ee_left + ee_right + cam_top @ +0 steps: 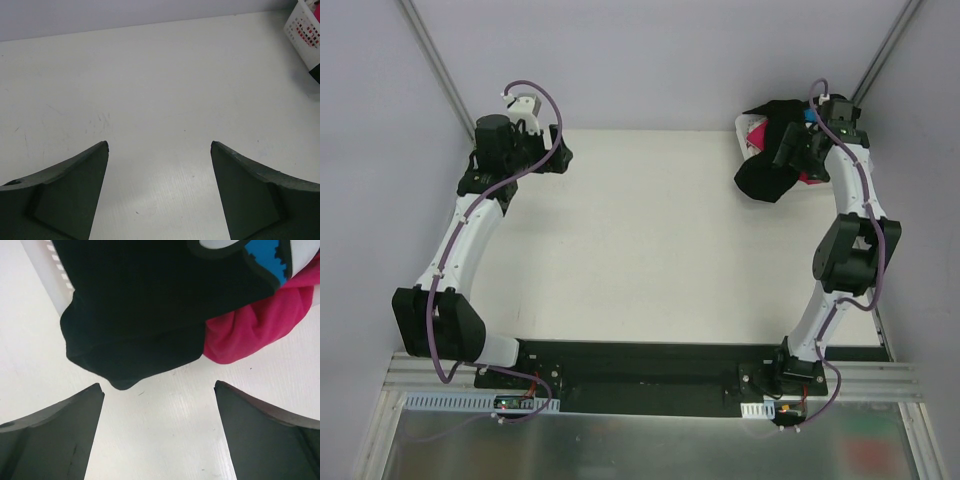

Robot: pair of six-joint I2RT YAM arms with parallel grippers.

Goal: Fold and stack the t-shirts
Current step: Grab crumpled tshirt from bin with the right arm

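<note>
Where the arms are bolted: a black base plate along the bottom of the overhead frame, with the left arm at its left end and the right arm at its right end.
Counter: white and matte, filling the middle of the overhead frame, with faint scuffs visible in the left wrist view.
Left arm: climbs the left side of the overhead frame with a purple cable looping over its wrist.
Left claw: fingers spread wide with nothing between them and only bare counter beneath. It sits in the upper left of the overhead frame, well apart from the shirts.
Right arm: rises along the right side of the overhead frame, its wrist at the upper right.
Right claw: spread as wide as it goes and holding nothing. Bare counter shows between its fingers, and the nearest shirt edge is just beyond the fingertips, not touching them.
Black t-shirt: upper right of the overhead frame, spilling out over the basket's side. Its lowest fold hangs toward the counter at the centre of the right wrist view.
Daisy print: white and blue, showing at the top right of the right wrist view.
Pink t-shirt: bunched under the black one, bulging out at the right of the right wrist view.
Basket: white plastic lattice at the far right corner of the counter, with pink showing through its holes.
</note>
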